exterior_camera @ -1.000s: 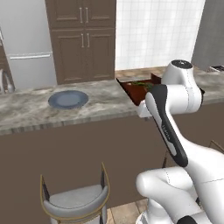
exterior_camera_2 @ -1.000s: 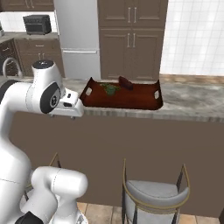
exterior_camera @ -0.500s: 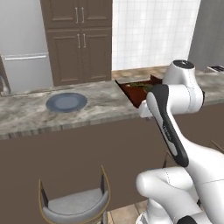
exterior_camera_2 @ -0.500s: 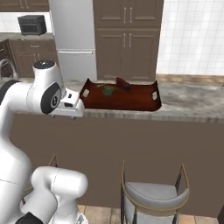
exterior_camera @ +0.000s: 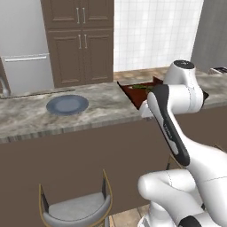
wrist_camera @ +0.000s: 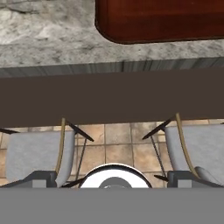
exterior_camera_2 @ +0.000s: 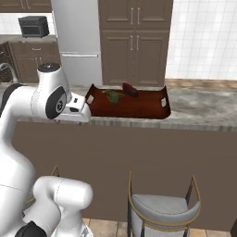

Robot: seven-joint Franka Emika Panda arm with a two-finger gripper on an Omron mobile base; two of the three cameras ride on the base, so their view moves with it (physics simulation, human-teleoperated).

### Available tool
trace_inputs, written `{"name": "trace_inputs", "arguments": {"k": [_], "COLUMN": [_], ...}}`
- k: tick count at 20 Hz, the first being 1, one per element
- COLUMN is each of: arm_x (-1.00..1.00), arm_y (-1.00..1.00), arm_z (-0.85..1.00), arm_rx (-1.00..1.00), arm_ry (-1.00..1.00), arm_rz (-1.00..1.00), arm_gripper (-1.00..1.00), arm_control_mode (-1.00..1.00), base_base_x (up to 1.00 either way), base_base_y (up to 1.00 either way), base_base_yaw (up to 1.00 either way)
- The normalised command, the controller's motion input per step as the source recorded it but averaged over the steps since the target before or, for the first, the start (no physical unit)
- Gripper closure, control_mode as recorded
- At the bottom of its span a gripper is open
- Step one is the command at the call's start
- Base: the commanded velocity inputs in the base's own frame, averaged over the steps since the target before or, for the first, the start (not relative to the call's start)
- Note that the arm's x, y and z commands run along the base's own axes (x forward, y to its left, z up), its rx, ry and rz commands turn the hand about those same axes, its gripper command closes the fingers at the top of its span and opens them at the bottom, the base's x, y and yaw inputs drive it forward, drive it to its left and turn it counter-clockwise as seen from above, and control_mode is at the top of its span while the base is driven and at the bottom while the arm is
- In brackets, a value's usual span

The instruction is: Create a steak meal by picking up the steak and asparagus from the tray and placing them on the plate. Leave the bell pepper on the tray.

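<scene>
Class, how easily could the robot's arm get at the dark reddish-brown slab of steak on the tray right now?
Probably yes: the dark reddish-brown steak lies uncovered at the back of the reddish-brown rectangular tray, nothing over it, though the arm must reach over the counter edge.

Arm hides little of the tray (exterior_camera: 135, 90); pepper and asparagus blur together.

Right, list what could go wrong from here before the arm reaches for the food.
1. On the tray, the steak lies close to the green items, where asparagus and bell pepper are hard to tell apart; the wrong one might get grabbed.
2. The plate sits well apart from the tray along the counter, so food could drop during the carry.
3. The open claw hangs at the counter's front edge, near its top, and could clip the edge when reaching forward.
</scene>
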Motion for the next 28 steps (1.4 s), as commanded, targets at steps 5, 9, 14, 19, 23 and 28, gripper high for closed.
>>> {"name": "trace_inputs", "arguments": {"k": [5,9,14,19,23,28], "arm_x": [0.15,0.09,0.21,0.35,0.47,0.42], "arm_y": [-0.08,-0.18,-0.01,-0.01,-0.2,-0.18], "arm_z": [0.02,0.04,0.42,0.45,0.03,0.0], "arm_rx": [0.0,0.0,0.0,0.0,0.0,-0.03], "arm_ry": [0.0,0.0,-0.18,-0.27,-0.09,0.0], "arm_rz": [0.0,0.0,0.05,0.07,0.04,0.02], "arm_gripper": [-1.0,-1.0,-1.0,-1.0,-1.0,-1.0], "arm_control_mode": [-1.0,-1.0,-1.0,-1.0,-1.0,-1.0], "base_base_x": [0.0,0.0,0.0,0.0,0.0,0.0], "base_base_y": [0.0,0.0,0.0,0.0,0.0,0.0], "base_base_yaw": [0.0,0.0,0.0,0.0,0.0,0.0]}}
